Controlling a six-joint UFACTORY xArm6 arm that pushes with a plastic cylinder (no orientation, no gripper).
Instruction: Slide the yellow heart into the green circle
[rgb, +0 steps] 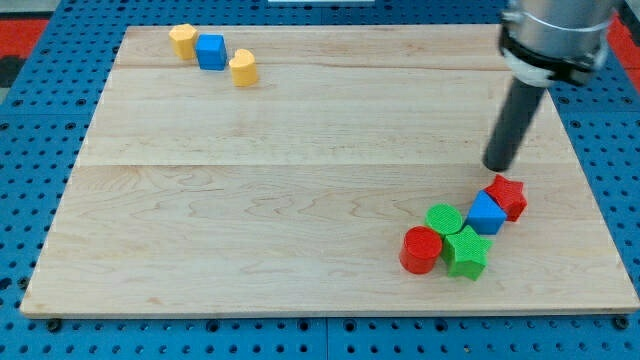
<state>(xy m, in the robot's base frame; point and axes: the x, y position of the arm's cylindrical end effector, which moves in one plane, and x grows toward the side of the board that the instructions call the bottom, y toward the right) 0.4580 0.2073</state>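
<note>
Starting at the view's left and taking the green circle as my landmark, the far group sits well apart from it toward the view's top left: a yellow hexagon-like block, a blue cube touching it, and then the yellow heart just beside the cube on the side nearer the circle. Around the green circle itself sit a red cylinder touching it at lower left, a green star below and right, a blue block to its right and a red star beyond that. My tip stands just above and right of the circle, close to the red star and apparently not touching any block. There is no claw on this rod, so there is nothing to call released or clenched. I judge the task at its approach step: the heart looks untouched and the whole board lies between it and the goal. The next move, as I read it, calls for carrying the tip across to the far side of the heart, at its upper left, without clipping the blue cube, then pushing down and right on a long diagonal. The gap between heart and cube is narrow, so the cube may get dragged along. The wooden board is pale, planked and bare in the middle; it rests on a blue perforated base, with red showing at the top corners.
</note>
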